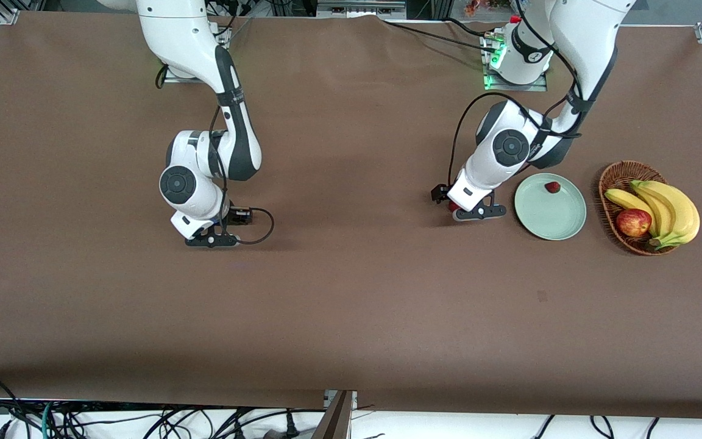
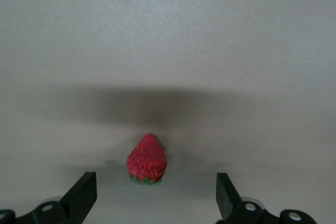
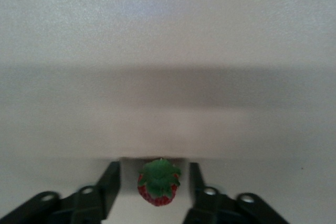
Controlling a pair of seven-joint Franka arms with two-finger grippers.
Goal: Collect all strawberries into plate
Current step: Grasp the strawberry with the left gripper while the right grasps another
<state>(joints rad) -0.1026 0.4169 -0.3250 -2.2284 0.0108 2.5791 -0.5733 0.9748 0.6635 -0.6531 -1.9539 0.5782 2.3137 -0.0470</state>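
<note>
While one strawberry [image 1: 552, 187] is already sat on the plate [image 1: 561, 222], a second berry [image 2: 147, 160] is seen on the table [image 1: 351, 292] between the wide-spread fingers of the left gripper [image 1: 480, 212], just beside the plate. A third berry [image 3: 158, 183] is framed by the right gripper [image 1: 211, 240], fingers apart and close around it, not touching, toward the right arm's end.

Left gripper [image 2: 152, 195] low, spread wide, right gripper [image 3: 155, 184] low, narrower
</note>
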